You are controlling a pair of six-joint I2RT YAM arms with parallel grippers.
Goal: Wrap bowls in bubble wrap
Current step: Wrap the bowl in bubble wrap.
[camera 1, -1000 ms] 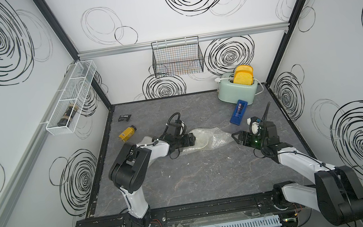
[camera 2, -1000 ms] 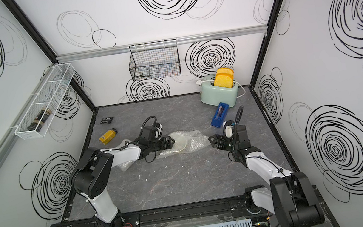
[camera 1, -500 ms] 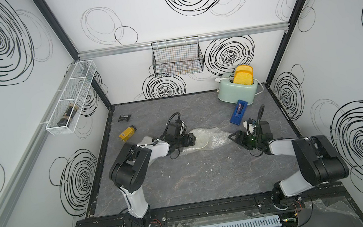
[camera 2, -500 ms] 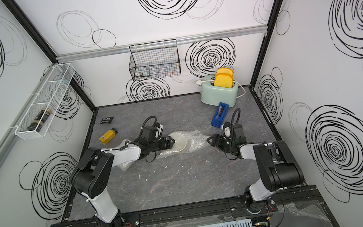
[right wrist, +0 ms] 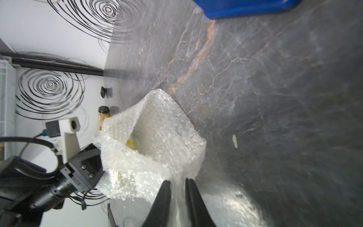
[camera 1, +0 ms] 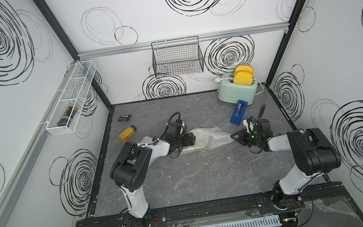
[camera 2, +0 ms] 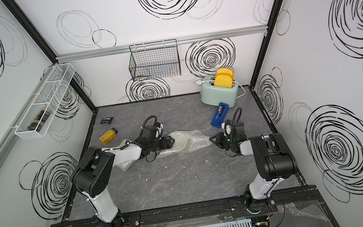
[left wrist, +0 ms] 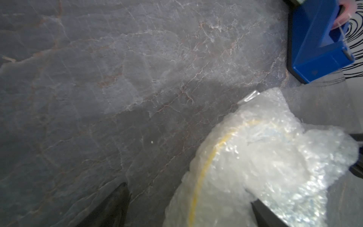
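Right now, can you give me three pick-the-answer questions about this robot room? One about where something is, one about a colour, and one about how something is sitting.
1. Where is the blue tape holder?
A) just in front of the toaster
B) on top of the toaster
C) behind the toaster

2. What colour is the toaster?
A) red
B) pale green
C) black

3. How is the yellow bottle sitting?
A) standing up
B) hanging in the air
C) lying on its side

Answers:
1 A: it sits on the near side of the toaster.
2 B: its body is minty green in both top views.
3 C: it lies flat with its dark cap pointing sideways.
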